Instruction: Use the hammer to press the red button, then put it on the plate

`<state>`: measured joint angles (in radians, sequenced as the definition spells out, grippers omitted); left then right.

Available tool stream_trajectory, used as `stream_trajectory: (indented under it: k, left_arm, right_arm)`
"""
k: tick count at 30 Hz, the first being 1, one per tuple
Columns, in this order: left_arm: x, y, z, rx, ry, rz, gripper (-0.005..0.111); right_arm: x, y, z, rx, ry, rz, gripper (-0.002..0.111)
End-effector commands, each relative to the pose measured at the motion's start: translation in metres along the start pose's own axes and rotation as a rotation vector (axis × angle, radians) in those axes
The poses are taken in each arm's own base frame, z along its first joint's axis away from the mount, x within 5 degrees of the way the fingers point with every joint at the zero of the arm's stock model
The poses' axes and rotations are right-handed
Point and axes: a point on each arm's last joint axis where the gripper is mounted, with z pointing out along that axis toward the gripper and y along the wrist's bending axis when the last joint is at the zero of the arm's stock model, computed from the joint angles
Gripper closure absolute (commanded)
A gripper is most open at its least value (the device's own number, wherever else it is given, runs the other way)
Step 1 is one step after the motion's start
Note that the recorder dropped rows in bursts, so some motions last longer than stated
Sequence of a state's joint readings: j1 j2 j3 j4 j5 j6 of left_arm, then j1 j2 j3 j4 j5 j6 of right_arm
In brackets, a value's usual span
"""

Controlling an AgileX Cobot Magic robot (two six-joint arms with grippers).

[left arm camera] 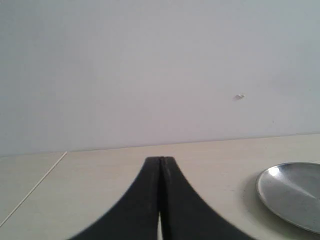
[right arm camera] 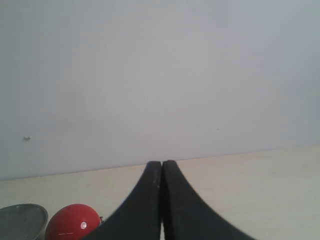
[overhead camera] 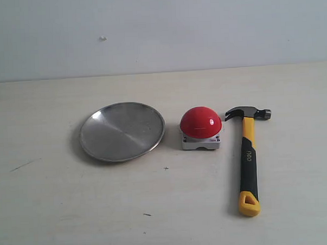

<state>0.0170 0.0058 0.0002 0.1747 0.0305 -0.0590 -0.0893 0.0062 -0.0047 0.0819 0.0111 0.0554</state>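
One hammer [overhead camera: 249,162] nearest, one red button [overhead camera: 200,122] beside it, one plate [overhead camera: 122,131], left gripper [left arm camera: 160,162] and right gripper [right arm camera: 162,165] both closed

Yellow mark printed on hammer [overhead camera: 248,158] black grip, too small to read; no legible text.

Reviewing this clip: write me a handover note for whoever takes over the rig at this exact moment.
Left tool: shut, holding nothing, out of the exterior view.
Right tool: shut, holding nothing, also out of the exterior view.
Hammer: flat on the table, just right of the red button, head toward the wall, yellow loop at the near end.
Plate: left of the button, nothing on it.
Done: nothing that shows; the hammer is not grasped.
Left: open a tool, probably the right one as it is on the hammer's side, pick up the hammer, press the button with it, and lay it on the plate.
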Motion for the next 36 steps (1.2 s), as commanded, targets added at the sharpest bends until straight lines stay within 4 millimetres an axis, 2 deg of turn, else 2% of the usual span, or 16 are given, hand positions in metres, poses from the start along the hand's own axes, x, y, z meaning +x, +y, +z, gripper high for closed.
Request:
stream_trajectory:
  k: [1, 21, 27, 32, 36]
  left_arm:
    - [0.0, 0.0, 0.0, -0.002, -0.006, -0.008, 0.107]
    - [0.0, 0.0, 0.0, -0.002, -0.006, -0.008, 0.107]
    - [0.0, 0.0, 0.0, -0.002, -0.006, -0.008, 0.107]
    - [0.0, 0.0, 0.0, -0.002, -0.006, -0.008, 0.107]
    - [0.0, 0.0, 0.0, -0.002, -0.006, -0.008, 0.107]
  right_arm:
    - [0.001, 0.0, 0.0, 0.005, 0.0, -0.004, 0.108]
    - [0.001, 0.0, 0.0, 0.005, -0.006, -0.004, 0.108]
    - [-0.012, -0.001, -0.001, 0.005, -0.146, 0.134, 0.108]
    - [-0.015, -0.003, -0.002, 0.008, -0.186, 0.289, 0.108]
    - [-0.016, -0.003, -0.002, 0.009, -0.197, 0.296, 0.108]
